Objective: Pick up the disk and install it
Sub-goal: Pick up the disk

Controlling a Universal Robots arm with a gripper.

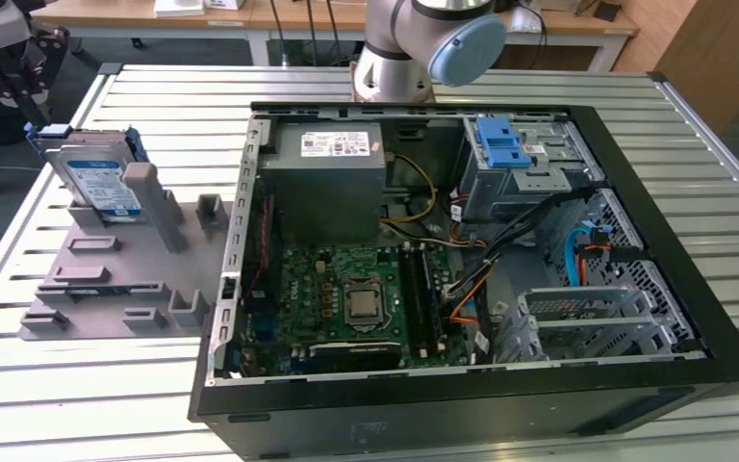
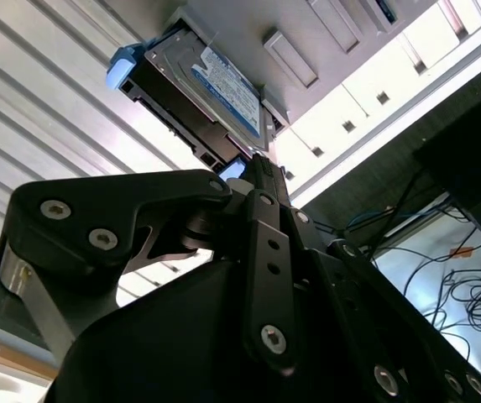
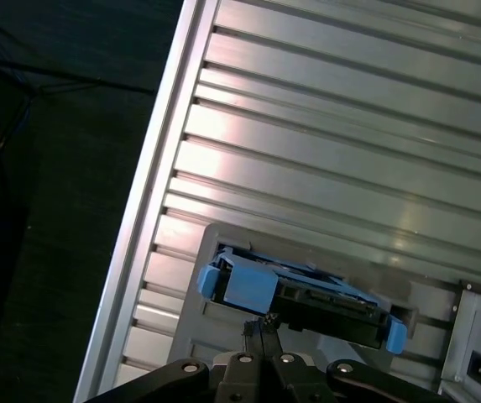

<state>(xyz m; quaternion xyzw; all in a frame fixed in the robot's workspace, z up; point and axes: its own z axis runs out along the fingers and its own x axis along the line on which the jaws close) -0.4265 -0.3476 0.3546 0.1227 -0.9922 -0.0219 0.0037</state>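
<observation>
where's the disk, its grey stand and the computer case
disk (image 1: 97,183): exterior view, on its blue-and-white label
grey stand (image 1: 139,262): exterior view, on its flat base
computer case (image 1: 472,412): exterior view, on its black near wall

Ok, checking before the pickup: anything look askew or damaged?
Nothing stands out. The disk leans back in its grey stand at the exterior view's left, seemingly as the stand holds it. The open computer case lies flat beside it, its cables all inside.
</observation>
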